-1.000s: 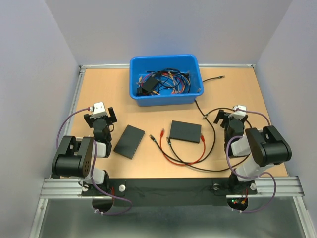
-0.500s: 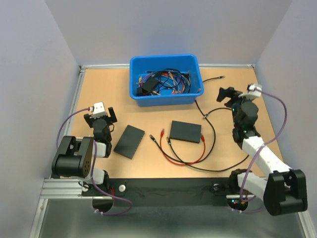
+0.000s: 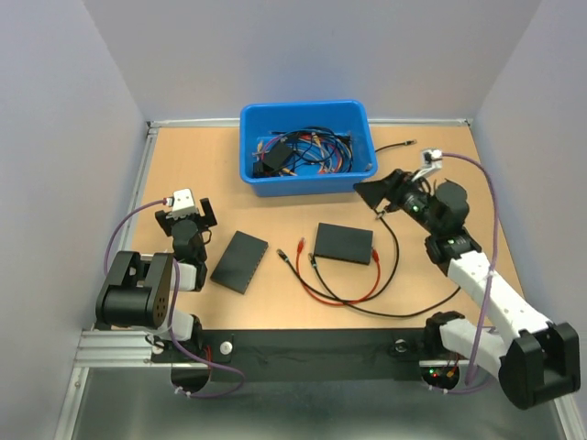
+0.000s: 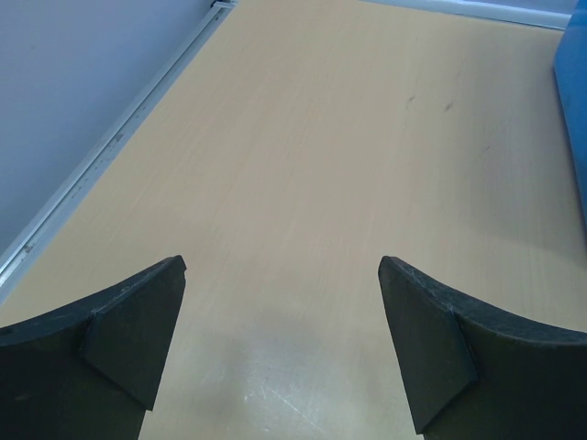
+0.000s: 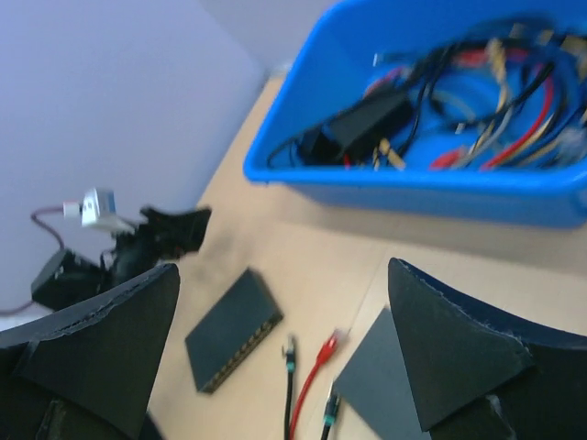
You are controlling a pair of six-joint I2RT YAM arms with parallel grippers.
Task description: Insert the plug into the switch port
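**Reach step: right pincer released, plug not yet picked up**

- Right gripper (image 3: 369, 193): jaws spread wide, nothing between them. It hangs over the tabletop just off the right end of the blue bin (image 3: 307, 181).
- Left gripper (image 3: 186, 216): also spread and empty, near the left edge.
- The plug (image 3: 301, 243) lies loose mid-tabletop, between the switch (image 3: 239, 261) and a second dark box (image 3: 344, 243). Its red cable (image 3: 376, 275) loops toward the near edge.
- My read: next comes a descent onto the red boot, a pinch behind its tip, then lining it up with the port row, which the right wrist view shows on the switch's plug-facing side.
- In the way: black-cable plugs (image 3: 282, 254) lie just beside the red one, and a black cable (image 3: 396, 247) curves round the second box.
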